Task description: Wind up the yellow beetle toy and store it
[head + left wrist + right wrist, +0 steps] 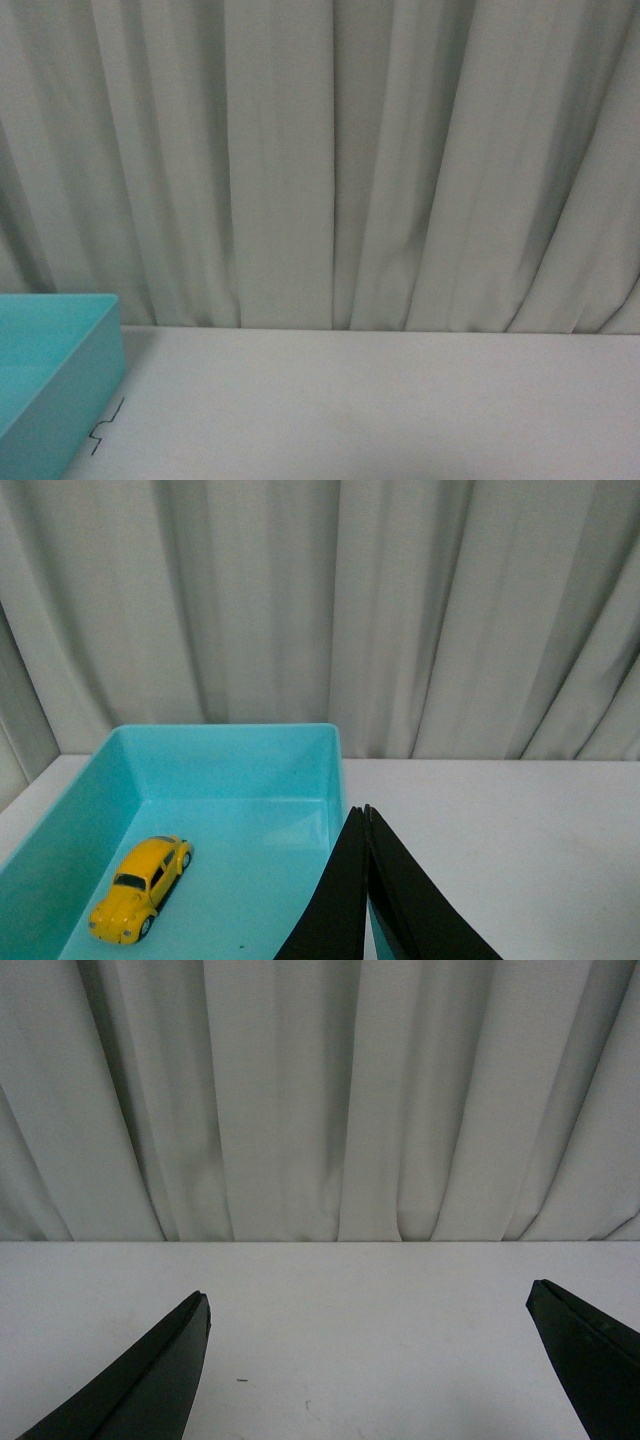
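Inside the turquoise plastic open-topped bin (232, 763), the small yellow beetle toy car with dark windows and black wheels (140, 888) sits on all its wheels on the bin floor, near one long wall and well clear of the other walls. No writing or brand mark can be read on the car or the bin; the toy is too small in the left wrist view to tell whether it carries any lettering.

The left pincer (366, 815) has its two black fingers pressed together at the tips, holding nothing, and it shows in front of the bin's right wall, apart from the toy. The right pincer (368, 1302) has its black fingers spread wide, with nothing between them but bare white surface (350, 1330).

From the front view the bin stands at the left edge of the surface, and neither arm shows. To its right the surface lies flat and unbroken up to its back edge, where a pale grey pleated curtain (330, 160) hangs straight down as a backdrop. A thin dark zigzag line (106, 425) marks the surface just beside the bin's right wall.
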